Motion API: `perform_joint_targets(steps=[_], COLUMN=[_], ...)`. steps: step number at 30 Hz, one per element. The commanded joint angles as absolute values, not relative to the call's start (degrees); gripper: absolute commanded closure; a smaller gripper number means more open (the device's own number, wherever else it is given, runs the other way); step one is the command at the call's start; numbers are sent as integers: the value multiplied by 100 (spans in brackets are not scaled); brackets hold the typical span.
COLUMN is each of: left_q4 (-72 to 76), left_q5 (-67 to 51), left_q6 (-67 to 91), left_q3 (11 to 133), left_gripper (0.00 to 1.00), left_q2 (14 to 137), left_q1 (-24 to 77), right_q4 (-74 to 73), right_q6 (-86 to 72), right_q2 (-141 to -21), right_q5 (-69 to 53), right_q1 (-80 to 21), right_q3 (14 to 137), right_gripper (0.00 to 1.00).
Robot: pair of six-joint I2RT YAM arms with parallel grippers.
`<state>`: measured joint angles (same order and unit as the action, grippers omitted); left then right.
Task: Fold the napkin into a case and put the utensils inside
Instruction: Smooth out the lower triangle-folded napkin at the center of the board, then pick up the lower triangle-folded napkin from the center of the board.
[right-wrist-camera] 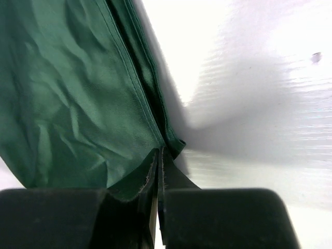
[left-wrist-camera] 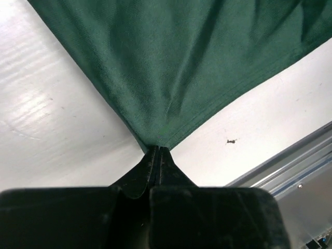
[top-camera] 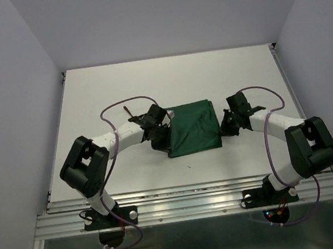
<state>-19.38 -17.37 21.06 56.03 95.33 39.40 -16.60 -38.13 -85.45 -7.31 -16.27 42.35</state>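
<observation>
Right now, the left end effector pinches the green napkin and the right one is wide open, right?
No. The left end effector does pinch the green napkin, but the right end effector is shut on the napkin's edge too, as the right wrist view shows.

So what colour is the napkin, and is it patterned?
The napkin is plain dark green, unpatterned; the left wrist view shows it best.
</observation>
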Motion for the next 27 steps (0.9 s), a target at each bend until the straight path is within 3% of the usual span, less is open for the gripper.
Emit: perform_joint_targets(steps=[1, 7, 19, 27], left_q4=[-2548, -2655, -2795, -2480], left_q5=[-1459, -1415, -1213, -1783], left_q6=[1670, 1494, 1995, 2188], left_q3=[6406, 7759, 10897, 11285], left_gripper=[100, 100, 100, 100], left_q2=[9211, 9544, 12198, 12770], left_q1=[3955, 3920, 3393, 3384], right_q4=[-1951, -1881, -1723, -1705], right_q6=[-3683, -3490, -2901, -2602], right_q2=[-8227, -8586, -10520, -11091], right_q5=[-431, -44, -211, -333], right_q1=[-1679, -1547, -1336, -1336], right_q3=[4789, 5712, 7514, 7752], right_gripper=[93, 77, 38, 38])
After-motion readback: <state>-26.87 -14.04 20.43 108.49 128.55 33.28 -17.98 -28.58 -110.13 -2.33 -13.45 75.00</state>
